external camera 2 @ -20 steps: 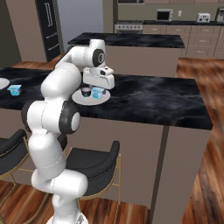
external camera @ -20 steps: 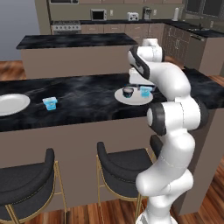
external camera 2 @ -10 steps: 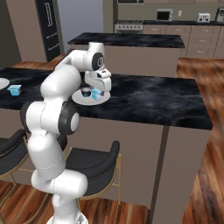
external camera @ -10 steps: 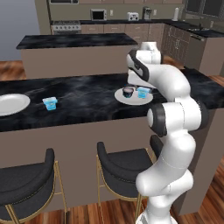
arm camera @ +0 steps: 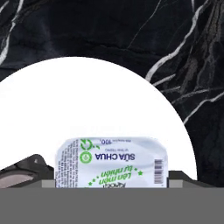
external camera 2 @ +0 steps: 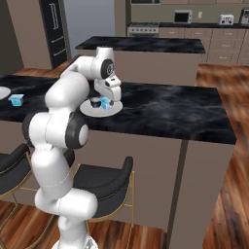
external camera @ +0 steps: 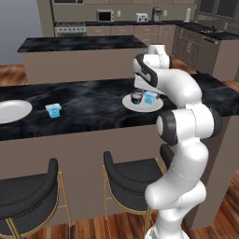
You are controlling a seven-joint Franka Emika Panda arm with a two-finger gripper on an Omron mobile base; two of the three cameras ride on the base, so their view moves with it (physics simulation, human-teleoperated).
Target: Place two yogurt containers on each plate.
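end effector [external camera: 145, 91] hovers over the near plate [external camera: 143, 104], grip unreadable (light blue cup [external camera: 150, 97] at 3 o'clock of dark cup [external camera: 137, 97]); next, fetch the lone cup [external camera: 53, 110] for the far plate [external camera: 10, 111].

left plate [external camera: 11, 111]: cut by left frame edge | dark cup [arm camera: 19, 173]: mostly below hand view's bottom-left | gripper [external camera: 145, 91]: fingertips hidden, jaw state unreadable

End effector [external camera 2: 108, 99] seemingly lowered onto the cup [arm camera: 111, 162]
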